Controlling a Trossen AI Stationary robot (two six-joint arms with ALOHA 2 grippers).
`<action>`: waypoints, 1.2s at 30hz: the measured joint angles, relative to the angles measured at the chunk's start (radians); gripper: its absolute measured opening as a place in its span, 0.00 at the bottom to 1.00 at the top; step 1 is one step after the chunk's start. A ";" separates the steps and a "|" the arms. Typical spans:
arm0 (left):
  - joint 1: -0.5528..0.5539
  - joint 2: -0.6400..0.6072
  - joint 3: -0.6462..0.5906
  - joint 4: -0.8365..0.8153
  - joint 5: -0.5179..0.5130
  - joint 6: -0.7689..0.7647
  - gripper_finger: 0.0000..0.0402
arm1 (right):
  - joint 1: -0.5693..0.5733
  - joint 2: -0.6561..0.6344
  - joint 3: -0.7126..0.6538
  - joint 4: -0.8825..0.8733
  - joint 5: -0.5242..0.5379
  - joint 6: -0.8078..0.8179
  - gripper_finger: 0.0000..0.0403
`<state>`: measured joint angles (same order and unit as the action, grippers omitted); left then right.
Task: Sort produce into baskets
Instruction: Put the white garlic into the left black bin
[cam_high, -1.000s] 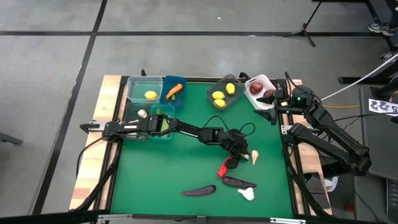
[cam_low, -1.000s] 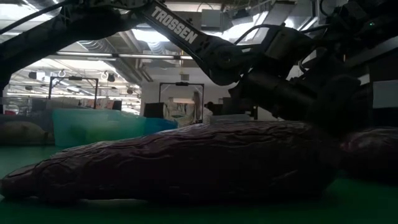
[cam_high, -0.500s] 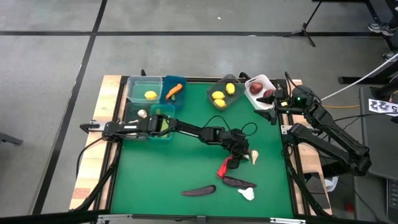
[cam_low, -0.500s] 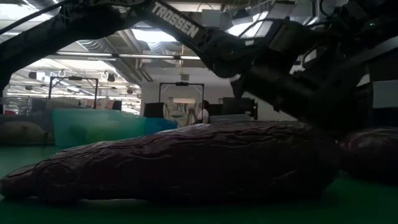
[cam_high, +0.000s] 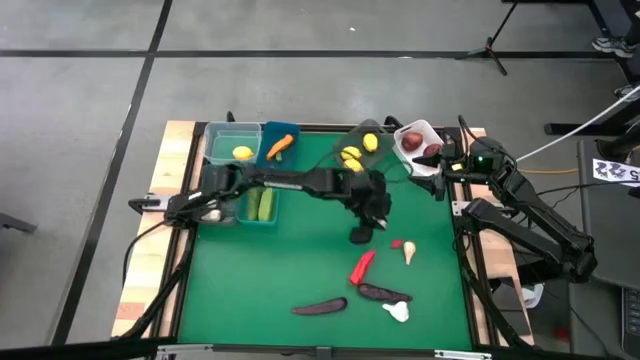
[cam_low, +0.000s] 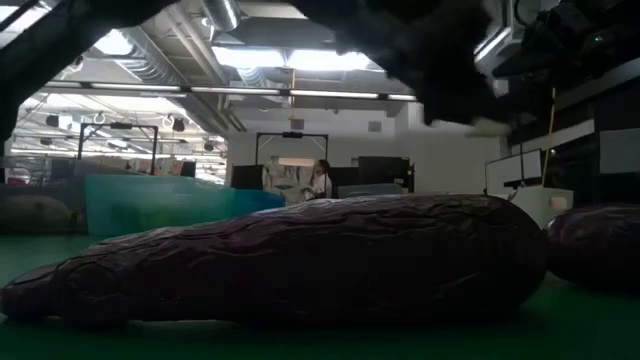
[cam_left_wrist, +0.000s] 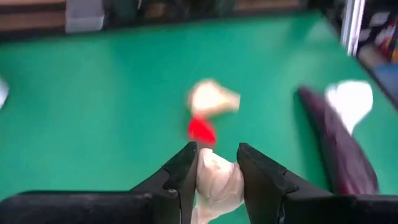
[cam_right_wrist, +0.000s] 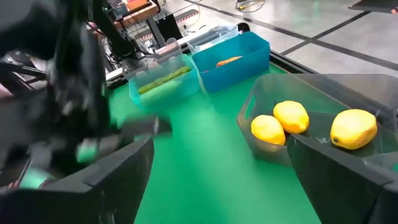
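My left gripper (cam_left_wrist: 216, 163) hangs above the middle of the green mat (cam_high: 300, 260), shut on a white garlic bulb (cam_left_wrist: 217, 183); in the high view the gripper (cam_high: 361, 235) hides the bulb. Below it on the mat lie a cream garlic (cam_high: 410, 252) with a small red piece (cam_high: 397, 242), a red pepper (cam_high: 362, 266), two eggplants (cam_high: 318, 306) (cam_high: 383, 293) and another white garlic (cam_high: 397, 312). My right gripper (cam_right_wrist: 217, 180) waits open at the far right, by the white tub with red pieces. My left gripper pinches the garlic bulb by its two opposite sides (cam_left_wrist: 205, 180) between its two fingers (cam_left_wrist: 183, 171). The fingers slant down from the table's left. The bulb is lifted clear of the mat.
Along the far edge stand a clear green tub (cam_high: 232, 143) with a lemon, a blue tub (cam_high: 278, 145) with a carrot, a grey tub (cam_high: 360, 152) and a white tub (cam_high: 418, 140) with red pieces. A teal tub (cam_high: 260, 203) with cucumbers stands at the left. An eggplant (cam_low: 300, 260) fills the low view.
My left gripper has risen from the mat beside the red pepper and gone toward the far edge and a little left, lifting the white garlic bulb clear. The small red piece by the cream garlic, covered before, now shows.
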<state>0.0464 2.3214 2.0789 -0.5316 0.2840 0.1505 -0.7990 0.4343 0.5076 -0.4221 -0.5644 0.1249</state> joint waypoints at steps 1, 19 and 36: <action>0.008 -0.017 0.000 -0.063 -0.003 0.009 0.26 | 0.001 0.000 0.000 0.000 0.000 0.000 0.92; 0.053 -0.427 -0.480 -0.583 -0.268 -0.181 0.26 | 0.000 0.000 0.000 0.000 0.000 0.000 0.92; -0.090 -1.191 -1.132 -0.732 -0.871 -1.368 0.26 | 0.000 0.000 0.000 0.002 0.015 0.000 0.92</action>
<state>-0.0434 1.1306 0.9470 -1.2635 -0.5867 -1.2179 -0.7987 0.4343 0.5076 -0.4206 -0.5491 0.1249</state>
